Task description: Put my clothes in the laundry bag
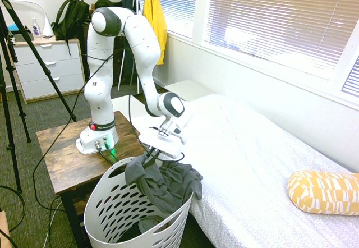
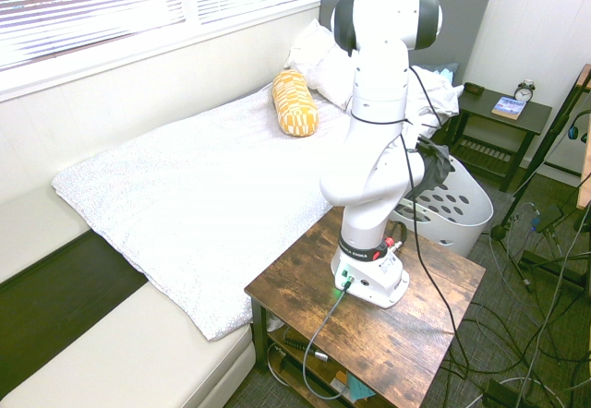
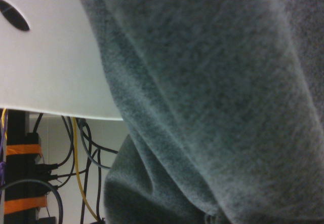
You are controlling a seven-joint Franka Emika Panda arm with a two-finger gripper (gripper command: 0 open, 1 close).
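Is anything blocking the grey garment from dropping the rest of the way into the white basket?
Nothing visible but the gripper's hold does. The dark charcoal-grey fabric garment, held in the shut gripper, already bunches in the open top of the round white plastic laundry basket, though part of it drapes over the rim nearest the bed.

Bright daylight, soft wrist picture

The room is lit through the blinds point(image 1: 280, 23), which are blown out to glare. Straight lines are bowed toward the exterior edges. The garment point(image 3: 212, 97) is rendered blurred and grainy at close range.
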